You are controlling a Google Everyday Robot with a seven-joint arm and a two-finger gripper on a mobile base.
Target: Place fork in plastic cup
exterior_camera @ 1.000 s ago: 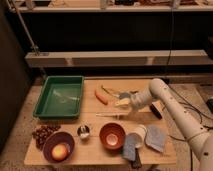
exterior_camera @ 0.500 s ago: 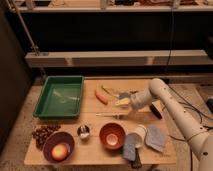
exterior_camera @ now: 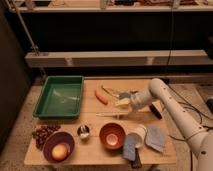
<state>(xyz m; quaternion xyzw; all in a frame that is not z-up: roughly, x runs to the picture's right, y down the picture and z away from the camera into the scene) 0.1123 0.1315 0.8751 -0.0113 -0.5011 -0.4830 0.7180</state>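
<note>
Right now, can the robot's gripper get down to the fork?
Probably yes. The gripper hangs open right by the fork, which lies flat on bare table with nothing on top. The carrot behind it and the orange bowl in front lie apart from it.

A pale wooden tabletop (exterior_camera: 95, 159) carries a rectangular green plastic tray (exterior_camera: 60, 95) at its far left. An orange carrot (exterior_camera: 101, 96) lies right of the tray. The white robot arm (exterior_camera: 165, 102) reaches in from the right. Its tool (exterior_camera: 122, 102) hangs just above the far side of a slim silver metal fork (exterior_camera: 112, 115), with its fingers apart and nothing held. The fork lies flat on the wood. Nearer the front stand a small shiny metal cup (exterior_camera: 83, 131) and a round orange bowl (exterior_camera: 112, 136). A whitish plastic cup (exterior_camera: 137, 135) sits just right of that bowl. A purple bowl (exterior_camera: 59, 147) holding an orange fruit stands front left, and dark grapes (exterior_camera: 44, 134) lie beside it. A grey cloth (exterior_camera: 156, 137) lies front right.
</note>
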